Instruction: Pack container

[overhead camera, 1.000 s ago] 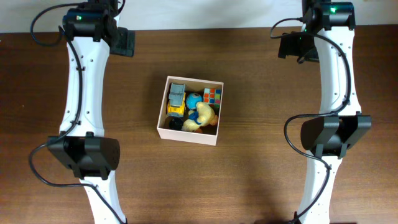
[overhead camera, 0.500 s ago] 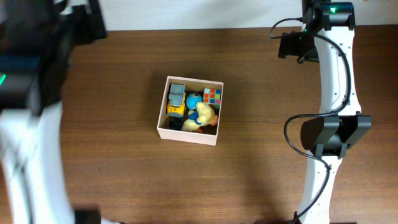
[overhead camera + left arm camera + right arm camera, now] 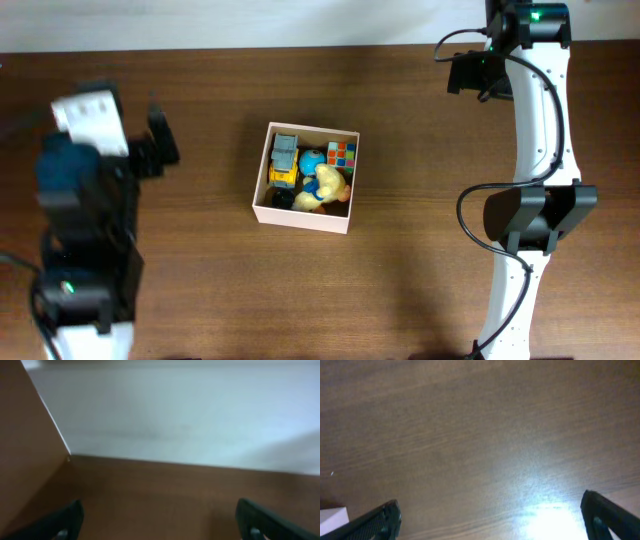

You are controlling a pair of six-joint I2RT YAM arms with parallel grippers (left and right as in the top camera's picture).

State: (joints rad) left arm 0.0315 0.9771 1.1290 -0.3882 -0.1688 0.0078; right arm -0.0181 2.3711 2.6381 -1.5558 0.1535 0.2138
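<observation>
Overhead: a dark brown wooden table (image 3: pixel 420 260) fills the view, with a strip of white wall (image 3: pixel 300 20) along its 12 o'clock edge. The container (image 3: pixel 300 217) sits near the middle of the table, upright and turned slightly, well apart from both arms. Inside it, a yellow truck (image 3: pixel 283 165) lies at 9 o'clock, a blue ball (image 3: pixel 312 160) in the middle, a coloured cube (image 3: pixel 342 153) at 1 o'clock and a yellow plush (image 3: pixel 328 186) at 5 o'clock. The left arm (image 3: pixel 88 230) stands at 9 o'clock of the container, blurred. The right arm (image 3: pixel 540 150) stands at 3 o'clock, reaching up towards 12.

Left wrist: the left gripper (image 3: pixel 160 522) has its fingers (image 3: pixel 65 520) wide apart at 7 and 5 o'clock, with nothing between them but bare table. White wall lies beyond the table's far edge at 12 o'clock. A slanted brown surface fills 9 o'clock; what it is I cannot tell.

Right wrist: the right gripper (image 3: pixel 492 517) is also spread wide, with only wood grain between its tips. A bright glare (image 3: pixel 550 515) lies on the wood at 5 o'clock. A small white corner (image 3: pixel 332 517) shows at 8 o'clock.
</observation>
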